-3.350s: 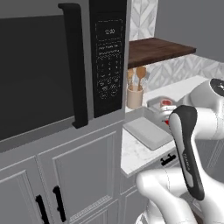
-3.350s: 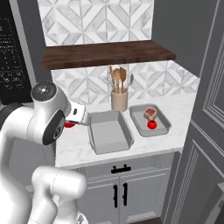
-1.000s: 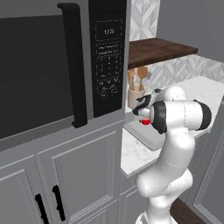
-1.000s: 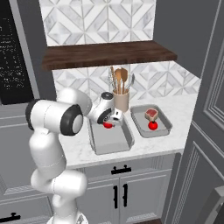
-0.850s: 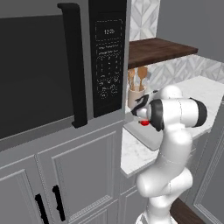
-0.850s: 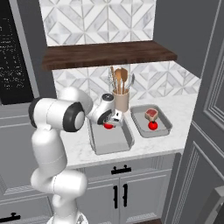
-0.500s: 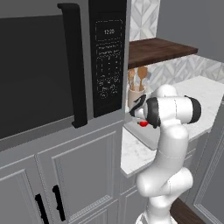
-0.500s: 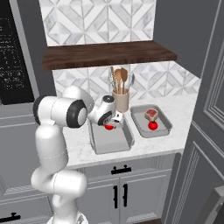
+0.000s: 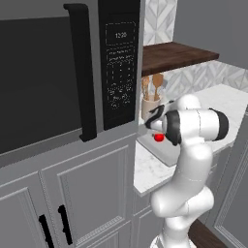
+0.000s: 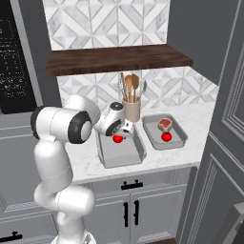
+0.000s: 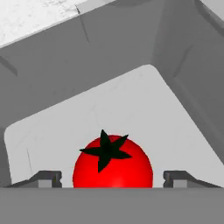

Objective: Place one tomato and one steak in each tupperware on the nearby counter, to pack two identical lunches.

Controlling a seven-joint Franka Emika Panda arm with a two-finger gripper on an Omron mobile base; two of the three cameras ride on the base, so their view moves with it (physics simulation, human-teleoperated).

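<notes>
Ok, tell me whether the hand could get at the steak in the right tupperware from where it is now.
Probably yes. The hand hangs open over the left tupperware with a tomato between its fingertips. The steak lies uncovered in the right tupperware; the utensil jar stands behind the path.

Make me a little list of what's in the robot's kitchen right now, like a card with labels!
place: white stone counter under a dark wooden shelf
left box: grey tupperware with one tomato in it
right box: grey tupperware with a steak and a second tomato
pincer: pincer right over the left box's tomato, fingers standing apart on either side of it without touching
behind the boxes: beige pot of wooden spoons
still missing: a steak in the left box
</notes>
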